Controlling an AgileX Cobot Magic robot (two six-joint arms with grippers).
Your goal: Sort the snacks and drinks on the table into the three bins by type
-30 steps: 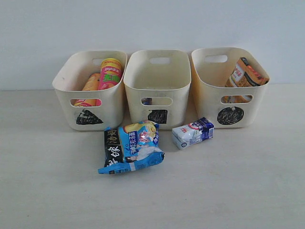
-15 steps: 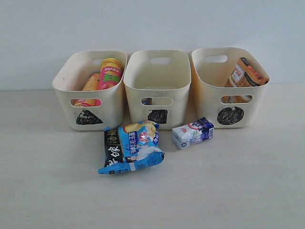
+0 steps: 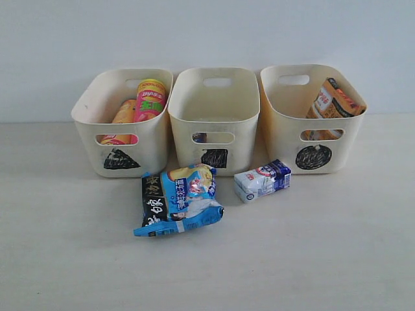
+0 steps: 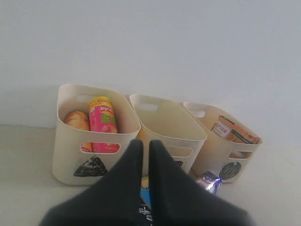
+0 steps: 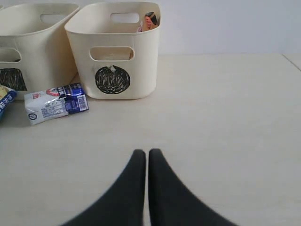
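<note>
Three cream bins stand in a row. The triangle bin holds the pink cylinder and the yellow cylinder. A dark scrap shows through the slot of the square bin. In the circle bin leans the orange-brown bag. On the table, the blue-black bag and the white and blue carton lie in front of the bins. My left gripper is shut and empty well short of the blue-black bag. The right gripper, also shut and empty, hovers over bare table, well away from the carton.
A pale wall rises right behind the bins. Neither arm shows in the exterior view. The table's edge lies beyond the circle bin in the right wrist view.
</note>
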